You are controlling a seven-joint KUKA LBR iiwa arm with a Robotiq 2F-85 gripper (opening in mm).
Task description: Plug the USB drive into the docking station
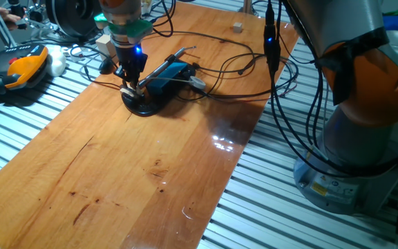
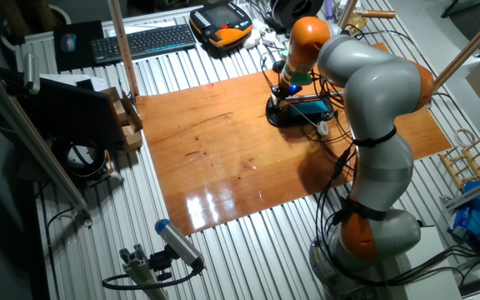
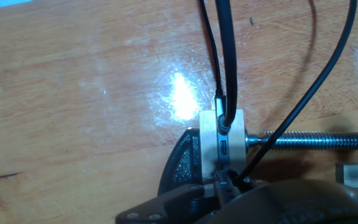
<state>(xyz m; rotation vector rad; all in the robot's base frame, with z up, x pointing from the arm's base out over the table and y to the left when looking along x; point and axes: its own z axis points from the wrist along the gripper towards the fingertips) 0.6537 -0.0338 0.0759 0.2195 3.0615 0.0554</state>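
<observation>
Table point(image 1: 150, 173): varnished wooden board on a ribbed metal bench; glare patch toward the arm's side.
Docking station point(image 1: 168, 75): bright-blue flat box at the far part of the table, propped at a tilt on a black curved base point(image 1: 141, 105); seen also in the other fixed view point(image 2: 311, 105).
Cables point(image 1: 233, 69): several thin black leads loop from the docking station across the far table; three run up the hand view point(image 3: 224, 56).
Gripper point(image 1: 130, 86): directly over the near end of the docking station, pointing down, blue light lit on its body.
Fingers: tips close together at the docking station's end; whether they grip anything cannot be told, the tips being too small in the fixed views and not clear in the hand view.
USB drive: not distinguishable in any view.
Hand view, centre: pale block point(image 3: 221, 140) with a small slot, a threaded metal rod point(image 3: 316, 140) running to the right, black base below.
Arm point(image 2: 373, 100): grey and orange, bent over the table from its base on the right.
Orange-and-black tool point(image 1: 19, 69): on the bench left of the table, well apart from the docking station.
Keyboard point(image 2: 144, 39): on the bench beyond the table, other fixed view.
</observation>
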